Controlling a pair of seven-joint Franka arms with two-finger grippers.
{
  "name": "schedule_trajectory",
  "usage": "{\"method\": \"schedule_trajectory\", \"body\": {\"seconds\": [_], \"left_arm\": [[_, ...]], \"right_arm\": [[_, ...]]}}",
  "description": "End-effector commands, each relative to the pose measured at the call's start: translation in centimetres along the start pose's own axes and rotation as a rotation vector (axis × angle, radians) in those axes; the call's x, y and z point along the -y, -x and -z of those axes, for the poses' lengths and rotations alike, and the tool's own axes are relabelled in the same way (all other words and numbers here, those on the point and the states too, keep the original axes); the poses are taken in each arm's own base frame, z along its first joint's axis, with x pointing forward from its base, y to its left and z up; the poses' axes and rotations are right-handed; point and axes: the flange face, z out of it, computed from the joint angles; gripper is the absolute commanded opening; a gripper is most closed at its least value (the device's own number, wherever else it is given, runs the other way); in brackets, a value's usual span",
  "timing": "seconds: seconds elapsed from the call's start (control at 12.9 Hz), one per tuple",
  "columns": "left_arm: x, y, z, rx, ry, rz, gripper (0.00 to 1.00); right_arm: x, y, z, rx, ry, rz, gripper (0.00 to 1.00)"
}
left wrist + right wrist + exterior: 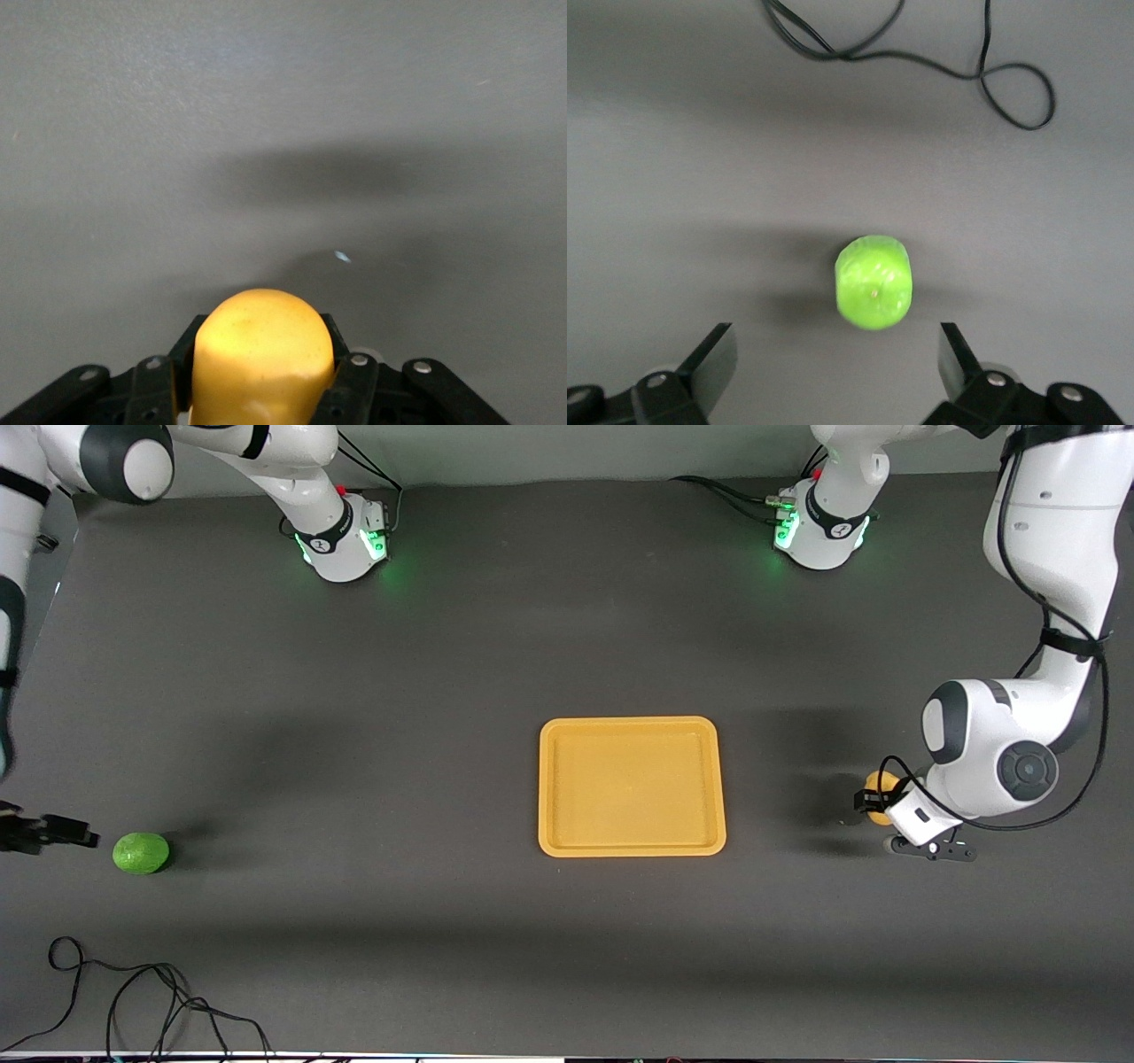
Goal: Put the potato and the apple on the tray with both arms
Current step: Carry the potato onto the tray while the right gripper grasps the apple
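We've got the left gripper clamped on the potato, fingers pressed on both its flanks, at the left arm's end of the table; it's raised off the surface. Right gripper spread wide, fingers apart with the apple showing between them, no contact. The apple sits on the table at the right arm's end. Count: one potato, one apple, one tray, two arms. The tray lies between the two fruits, well apart from both, bare inside. A loose black cable is looped on the table, nearer the front camera than the apple. Nothing sits between either fruit and the tray. No writing we can read.
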Motion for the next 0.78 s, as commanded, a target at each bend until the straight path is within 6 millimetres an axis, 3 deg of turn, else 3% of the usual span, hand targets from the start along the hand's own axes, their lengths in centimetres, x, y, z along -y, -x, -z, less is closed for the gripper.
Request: {"method": "schedule_trajectory", "body": {"seconds": [0.0,0.23,0.39,0.54,0.7], "left_arm": [[-6.2,-2.0,3.8,-0.011,-0.019,0.113,0.16],[-13.5,-2.8,4.7,-0.046,-0.016,0.201,0.16],[-19.7,-2.2,3.1,-0.06,0.009,0.231,0.18],[-26.6,-1.3,-0.2,-0.096,0.052,0.236,0.19],[-30.1,0.1,-2.3,-0.071,0.041,0.217,0.19]], "right_arm": [[-0.8,0.3,-3.9,-0.016,-0.003,-0.007,1.0],[-1.5,0.5,-7.5,-0.007,0.012,0.007,1.0],[-2.2,1.1,-9.7,-0.002,0.003,0.004,1.0],[-2.6,1.3,-10.9,-0.007,0.002,-0.003,1.0],[-2.7,1.3,-11.7,-0.008,0.008,-0.004,1.0]]}}
